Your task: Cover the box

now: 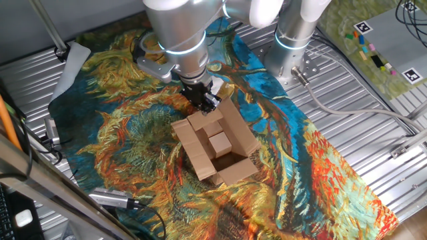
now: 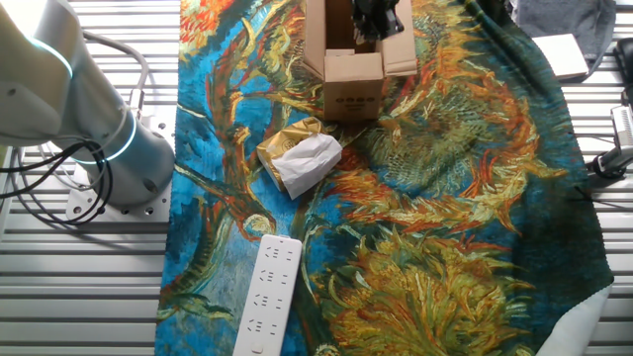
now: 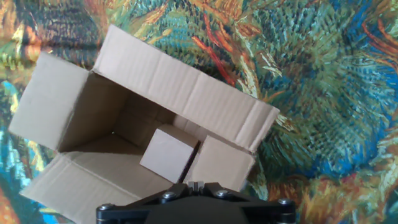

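Note:
The brown cardboard box (image 1: 197, 155) stands on the painted cloth with its top open and its flaps spread outward. It also shows in the other fixed view (image 2: 353, 87) and fills the left of the hand view (image 3: 186, 90). A small cardboard block (image 3: 166, 154) lies inside it. My gripper (image 1: 205, 101) hovers at the box's far edge, just over a flap. In the hand view its fingertips (image 3: 196, 185) are pressed together with nothing visible between them. In the other fixed view the gripper (image 2: 376, 25) is over the box's open top.
Crumpled white paper (image 2: 309, 158) on a gold wrapper lies near the box. A white power strip (image 2: 269, 295) lies on the cloth farther off. The robot base (image 2: 124, 158) stands beside the cloth. The cloth's turned-over white corner (image 1: 70, 67) and cables lie on the metal table.

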`<action>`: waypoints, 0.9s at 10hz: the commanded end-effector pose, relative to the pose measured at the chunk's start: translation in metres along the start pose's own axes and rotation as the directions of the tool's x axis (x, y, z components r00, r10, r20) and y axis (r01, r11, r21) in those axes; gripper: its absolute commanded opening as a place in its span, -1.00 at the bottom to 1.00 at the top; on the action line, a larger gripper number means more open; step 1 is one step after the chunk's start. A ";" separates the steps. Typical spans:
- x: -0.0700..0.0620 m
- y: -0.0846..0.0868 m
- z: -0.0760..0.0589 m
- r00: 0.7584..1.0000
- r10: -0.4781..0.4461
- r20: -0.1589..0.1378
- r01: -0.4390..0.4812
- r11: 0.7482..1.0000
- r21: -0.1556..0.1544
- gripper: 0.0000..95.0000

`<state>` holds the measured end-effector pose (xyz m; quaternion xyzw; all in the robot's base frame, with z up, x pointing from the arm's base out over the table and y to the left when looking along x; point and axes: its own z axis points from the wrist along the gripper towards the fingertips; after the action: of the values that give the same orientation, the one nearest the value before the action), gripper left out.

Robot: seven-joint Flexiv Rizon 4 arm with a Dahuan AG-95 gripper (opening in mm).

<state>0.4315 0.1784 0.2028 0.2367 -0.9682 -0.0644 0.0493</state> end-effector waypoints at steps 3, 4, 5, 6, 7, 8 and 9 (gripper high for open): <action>-0.057 0.110 0.028 0.973 0.228 0.039 -0.227 0.973 -0.033 -1.00; -0.068 0.127 0.034 0.964 0.264 0.040 -0.263 0.964 -0.035 -1.00; -0.070 0.131 0.036 0.961 0.272 0.042 -0.271 0.962 -0.035 -1.00; -0.078 0.148 0.040 0.956 0.289 0.054 -0.288 0.957 -0.034 -1.00; -0.081 0.157 0.042 0.953 0.300 0.051 -0.298 0.954 -0.030 -1.00; -0.083 0.162 0.043 0.955 0.293 0.048 -0.292 0.956 -0.031 -1.00; -0.083 0.161 0.043 0.959 0.280 0.041 -0.278 0.960 -0.030 -1.00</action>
<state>0.4279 0.3649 0.1781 0.0866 -0.9929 -0.0728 0.0373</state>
